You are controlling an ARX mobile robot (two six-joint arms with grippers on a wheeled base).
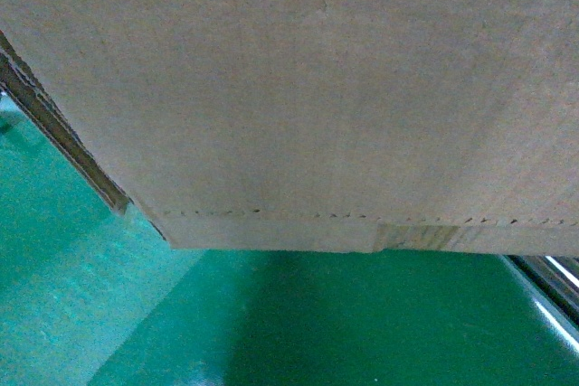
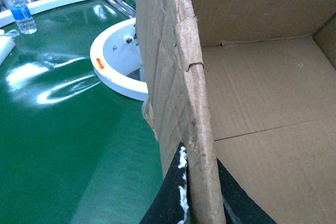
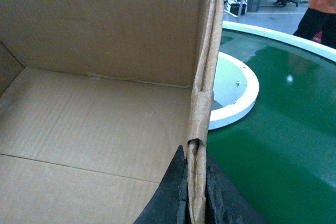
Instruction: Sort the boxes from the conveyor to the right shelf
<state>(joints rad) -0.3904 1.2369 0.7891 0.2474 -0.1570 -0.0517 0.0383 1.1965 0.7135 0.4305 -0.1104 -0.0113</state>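
On the far left of the left wrist view a water bottle [image 2: 20, 11] stands at the belt's outer white rim. Next comes the green belt [image 2: 63, 145] itself, glossy with glare, curving around a white inner rim [image 2: 113, 80] that carries a small orange mark. Right of that, the box [image 2: 173, 77] stands open, its torn left wall edge-on to the camera. The left hand [image 2: 202, 203] is clamped on that wall, one dark finger [image 2: 168, 203] outside and one inside.

In the head view the box [image 1: 308, 88] fills nearly the whole picture, held close to the camera above the green belt [image 1: 344, 323]; a perforated line and a strip of tape run along its lower edge.

In the right wrist view the box's bare floor [image 3: 89, 124] lies left, and the right hand [image 3: 197, 203] is clamped on the ragged right wall, one dark finger [image 3: 173, 198] on each side. Further right are the belt and a person [image 3: 320, 9] standing beyond its rim.
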